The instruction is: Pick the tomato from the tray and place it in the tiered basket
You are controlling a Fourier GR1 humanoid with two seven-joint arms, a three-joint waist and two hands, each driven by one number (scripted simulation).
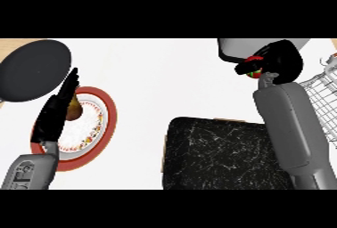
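Observation:
My right hand (280,58) is raised at the upper right with its fingers curled round the red tomato (254,70), of which only a bit with a green stem shows. It hangs just left of the wire tiered basket (322,91) at the right edge. The black speckled tray (220,156) lies below, near the front, under my right forearm. My left hand (58,111) stands open at the left, fingers straight, over a red-rimmed plate (105,120).
A dark round pan (33,69) sits at the upper left. A brownish item (74,109) lies on the plate behind the left hand. A grey object (240,46) stands at the back behind the right hand.

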